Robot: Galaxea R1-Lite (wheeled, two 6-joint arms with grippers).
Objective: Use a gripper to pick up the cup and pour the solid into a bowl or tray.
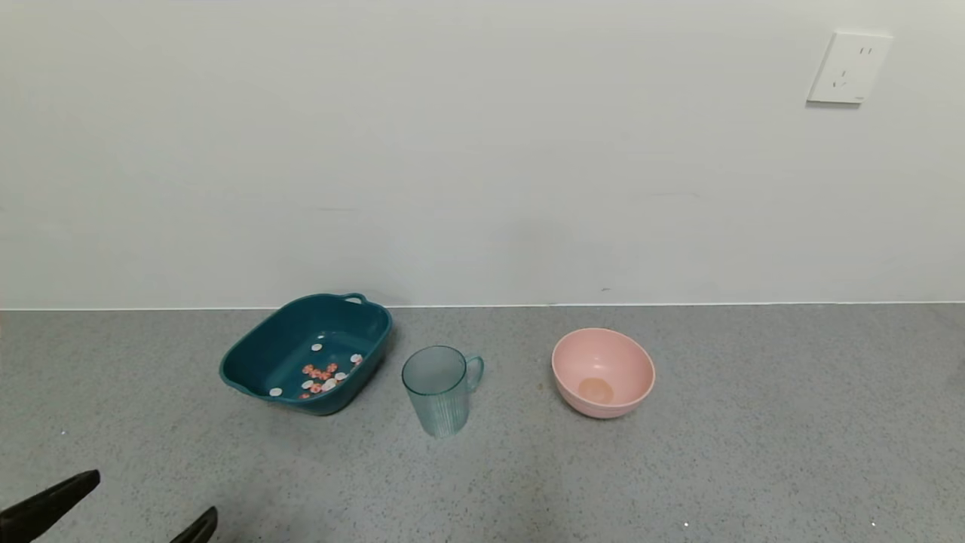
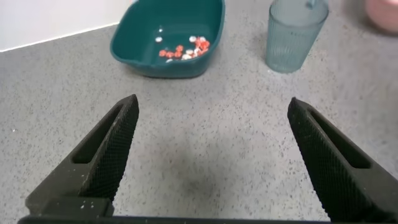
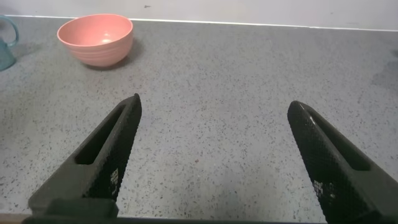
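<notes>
The blue-green ribbed cup (image 1: pixel 441 389) stands upright on the grey counter, handle toward the pink bowl; it looks empty. It also shows in the left wrist view (image 2: pixel 292 34). The dark teal tub (image 1: pixel 309 352) sits just left of it and holds the orange-red and white pieces (image 1: pixel 324 373), also in the left wrist view (image 2: pixel 183 50). My left gripper (image 1: pixel 147 499) is open and empty at the near left, well short of the tub and cup; in its wrist view (image 2: pixel 211 109) only bare counter lies between the fingers. My right gripper (image 3: pixel 214 106) is open and empty over bare counter, outside the head view.
A round pink bowl (image 1: pixel 603 371) stands right of the cup, also in the right wrist view (image 3: pixel 96 38). A white wall with a socket (image 1: pixel 848 66) runs behind the counter.
</notes>
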